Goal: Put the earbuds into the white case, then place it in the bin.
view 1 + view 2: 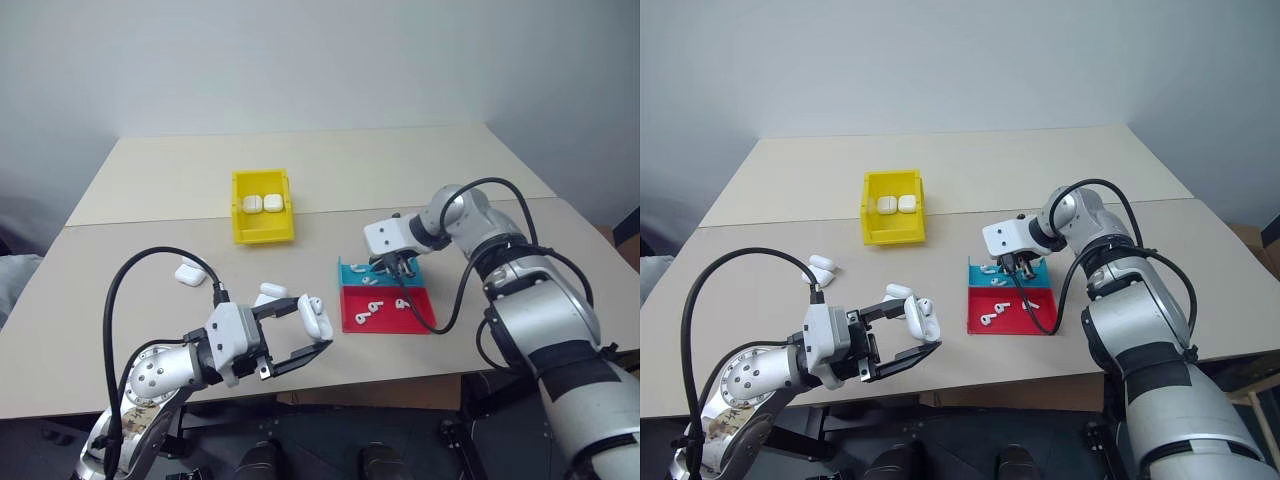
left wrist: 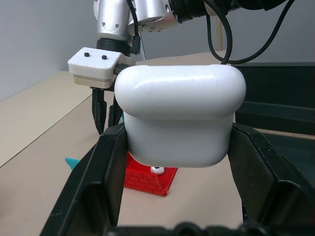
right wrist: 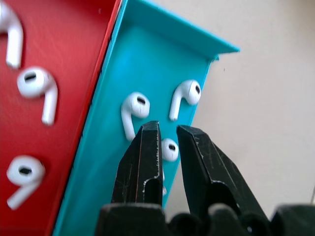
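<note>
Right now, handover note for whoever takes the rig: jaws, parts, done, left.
Left gripper: jaws shut on a white case, lid open, held above the near table edge.
Right gripper: jaws slightly apart over the teal tray, tips at an earbud; grip not confirmed.
More earbuds lie in the teal tray and the red tray.
Yellow bin already holds two closed cases. Spare cases lie on the table, one at.
Done: two cases binned, third case in hand.
Left: pick the second earbud, seat it in the held case, place it in the bin.
</note>
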Robot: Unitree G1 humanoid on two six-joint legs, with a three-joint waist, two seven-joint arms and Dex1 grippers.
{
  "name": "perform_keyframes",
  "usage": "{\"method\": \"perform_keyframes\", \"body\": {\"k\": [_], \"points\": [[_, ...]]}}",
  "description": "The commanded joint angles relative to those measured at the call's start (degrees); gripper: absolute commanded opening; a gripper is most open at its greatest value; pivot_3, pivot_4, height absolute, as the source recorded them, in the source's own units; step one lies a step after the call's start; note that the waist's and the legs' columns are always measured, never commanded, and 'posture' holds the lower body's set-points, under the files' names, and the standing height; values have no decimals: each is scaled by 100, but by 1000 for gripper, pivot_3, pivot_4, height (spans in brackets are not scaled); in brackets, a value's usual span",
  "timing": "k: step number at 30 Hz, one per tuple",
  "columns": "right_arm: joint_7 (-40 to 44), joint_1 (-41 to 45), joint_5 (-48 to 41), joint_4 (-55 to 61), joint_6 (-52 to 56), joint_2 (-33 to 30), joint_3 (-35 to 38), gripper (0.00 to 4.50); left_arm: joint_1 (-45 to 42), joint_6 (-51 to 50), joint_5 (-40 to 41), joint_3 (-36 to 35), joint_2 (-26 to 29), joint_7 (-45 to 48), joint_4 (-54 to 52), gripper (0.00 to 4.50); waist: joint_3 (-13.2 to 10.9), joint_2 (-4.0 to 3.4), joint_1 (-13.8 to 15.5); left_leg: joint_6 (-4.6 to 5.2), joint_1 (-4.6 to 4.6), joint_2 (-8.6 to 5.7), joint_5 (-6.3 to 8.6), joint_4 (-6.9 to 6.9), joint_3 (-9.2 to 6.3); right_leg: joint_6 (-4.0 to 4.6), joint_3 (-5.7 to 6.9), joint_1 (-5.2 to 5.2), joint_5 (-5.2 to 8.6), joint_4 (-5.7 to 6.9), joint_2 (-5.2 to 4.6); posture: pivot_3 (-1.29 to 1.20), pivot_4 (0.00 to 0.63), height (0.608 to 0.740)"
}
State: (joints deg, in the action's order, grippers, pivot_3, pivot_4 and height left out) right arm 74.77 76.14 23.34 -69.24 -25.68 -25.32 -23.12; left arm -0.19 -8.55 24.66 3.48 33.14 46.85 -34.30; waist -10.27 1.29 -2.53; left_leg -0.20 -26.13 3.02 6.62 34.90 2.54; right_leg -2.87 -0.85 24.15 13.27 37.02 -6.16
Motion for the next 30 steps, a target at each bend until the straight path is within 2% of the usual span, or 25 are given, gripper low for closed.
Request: {"method": "perform_keyframes", "body": {"k": [1,11,30], "points": [[74,61,-194,288,346,61,157,2072,-60,87,15,-57,29,13,-209,2766,0,0,1,0,0,0,0,0,0,0,0,0,0,0,0,0,150,740],[407,145,-60,192,920,263,-78,2072,-11,111,-69,-25,18,-35,-227,2766,0,0,0,-1,0,0,0,1,0,0,0,1,0,0,0,0,150,740],[170,119,199,-63,1175,342,-237,2072,57,141,-194,1,-4,-30,-246,2766,0,0,4,-3,-1,0,2,-2,0,0,0,2,1,0,1,0,150,740]]}}
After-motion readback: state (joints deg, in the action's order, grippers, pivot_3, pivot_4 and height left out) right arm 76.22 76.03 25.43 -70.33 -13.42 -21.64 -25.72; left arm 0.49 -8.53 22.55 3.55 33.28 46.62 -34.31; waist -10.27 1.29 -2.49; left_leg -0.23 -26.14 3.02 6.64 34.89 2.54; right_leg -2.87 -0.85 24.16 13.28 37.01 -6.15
